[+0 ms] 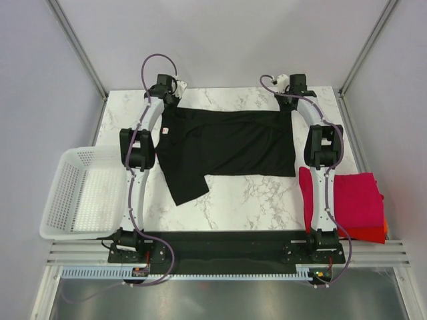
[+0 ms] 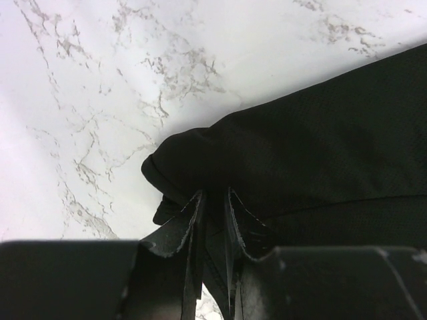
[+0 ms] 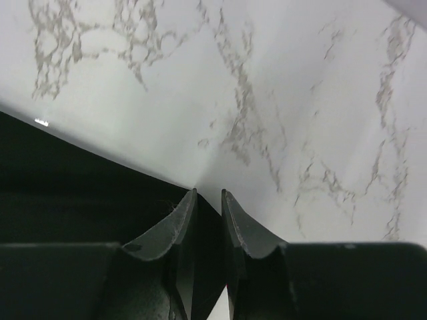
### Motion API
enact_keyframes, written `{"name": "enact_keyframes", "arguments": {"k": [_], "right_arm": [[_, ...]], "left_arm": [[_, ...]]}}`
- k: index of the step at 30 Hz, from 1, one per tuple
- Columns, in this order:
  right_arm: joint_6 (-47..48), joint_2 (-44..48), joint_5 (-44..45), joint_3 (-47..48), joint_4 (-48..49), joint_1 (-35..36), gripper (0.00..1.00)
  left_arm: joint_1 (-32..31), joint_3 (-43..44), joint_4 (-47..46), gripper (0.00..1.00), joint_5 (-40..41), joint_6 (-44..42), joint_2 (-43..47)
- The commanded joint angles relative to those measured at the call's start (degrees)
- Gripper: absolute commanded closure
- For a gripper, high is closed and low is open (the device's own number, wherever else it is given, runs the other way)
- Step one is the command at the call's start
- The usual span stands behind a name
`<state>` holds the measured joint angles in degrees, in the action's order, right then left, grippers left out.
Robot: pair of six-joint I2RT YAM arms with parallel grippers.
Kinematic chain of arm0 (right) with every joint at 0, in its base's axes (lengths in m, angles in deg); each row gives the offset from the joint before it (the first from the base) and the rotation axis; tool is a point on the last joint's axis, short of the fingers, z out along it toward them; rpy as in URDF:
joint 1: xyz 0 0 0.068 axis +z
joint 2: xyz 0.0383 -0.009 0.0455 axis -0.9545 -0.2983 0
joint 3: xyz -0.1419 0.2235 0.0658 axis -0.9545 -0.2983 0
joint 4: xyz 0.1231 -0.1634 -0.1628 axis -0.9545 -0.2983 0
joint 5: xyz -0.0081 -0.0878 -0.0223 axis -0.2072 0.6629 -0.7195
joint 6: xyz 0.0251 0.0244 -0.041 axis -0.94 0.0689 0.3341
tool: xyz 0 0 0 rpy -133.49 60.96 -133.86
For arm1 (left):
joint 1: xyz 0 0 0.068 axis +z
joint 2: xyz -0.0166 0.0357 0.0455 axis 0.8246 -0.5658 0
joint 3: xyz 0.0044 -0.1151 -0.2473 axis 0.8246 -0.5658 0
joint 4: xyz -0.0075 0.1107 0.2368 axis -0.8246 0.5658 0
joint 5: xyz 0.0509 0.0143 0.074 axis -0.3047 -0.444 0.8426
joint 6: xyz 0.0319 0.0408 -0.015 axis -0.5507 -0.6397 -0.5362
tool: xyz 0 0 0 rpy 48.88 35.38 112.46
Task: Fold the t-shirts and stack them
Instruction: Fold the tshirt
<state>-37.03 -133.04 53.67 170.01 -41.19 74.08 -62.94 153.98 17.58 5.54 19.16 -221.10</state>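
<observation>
A black t-shirt (image 1: 227,143) lies spread across the marble table (image 1: 253,197), one sleeve pointing toward the near side. My left gripper (image 1: 168,101) is at the shirt's far left corner. In the left wrist view it (image 2: 213,197) is shut on a bunched fold of the black cloth (image 2: 320,147). My right gripper (image 1: 289,101) is at the far right corner, and in the right wrist view it (image 3: 209,195) is part open at the pointed tip of the black cloth (image 3: 67,187). A folded magenta-red t-shirt (image 1: 357,199) lies at the right edge on top of an orange-red one (image 1: 378,235).
A white mesh basket (image 1: 80,193) stands at the table's left edge beside the left arm. The right arm runs along the left side of the folded shirts. Grey walls and metal frame posts close in the back and sides.
</observation>
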Motion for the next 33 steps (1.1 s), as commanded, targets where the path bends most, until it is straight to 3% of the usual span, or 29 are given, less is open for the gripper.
{"name": "enact_keyframes", "arguments": {"k": [1, 5, 9, 11, 14, 15, 19, 22, 25, 33], "right_arm": [[0.3, -4.2, 4.3, 5.5, 4.1, 1.3, 0.72], [0.8, -5.7, 6.3, 9.9, 9.1, 2.4, 0.67], [0.2, -0.6, 6.9, 9.1, 14.1, 2.6, 0.62], [-0.3, 3.6, 6.6, 5.2, 17.4, 2.6, 0.58], [-3.2, 13.7, 3.7, -7.5, 24.9, 2.6, 0.55], [-4.7, 17.5, -1.1, -11.6, 26.0, 2.7, 0.54], [-9.9, 20.8, -17.2, -14.1, 22.0, 3.9, 0.53], [-7.1, 20.0, -28.2, -11.9, 14.9, 6.7, 0.51], [-2.1, 17.8, -32.8, -9.1, 9.1, 10.6, 0.51], [1.0, 10.5, -34.2, -3.3, 8.5, 18.9, 0.51]], "left_arm": [[1.1, 2.1, 2.8, 0.77, 2.7, 4.0, -0.9], [1.0, 2.9, -0.1, 0.74, 4.8, 5.4, 1.6], [0.3, 4.1, -5.7, 0.67, 6.2, 4.4, 8.9], [-0.6, 2.8, -7.6, 0.62, 4.6, 3.2, 12.2], [-1.7, -5.7, -10.6, 0.61, 1.3, 1.0, 19.7], [-2.2, -10.8, -10.8, 0.61, 1.1, 0.6, 21.1], [-2.9, -21.7, -9.6, 0.61, 0.8, 1.5, 26.7], [-2.4, -24.8, -6.4, 0.6, 1.2, 5.2, 27.3], [-0.7, -27.7, -4.0, 0.6, -3.5, 12.2, 29.7], [4.0, -37.0, 1.6, 0.61, -24.2, 19.6, 34.5]]}}
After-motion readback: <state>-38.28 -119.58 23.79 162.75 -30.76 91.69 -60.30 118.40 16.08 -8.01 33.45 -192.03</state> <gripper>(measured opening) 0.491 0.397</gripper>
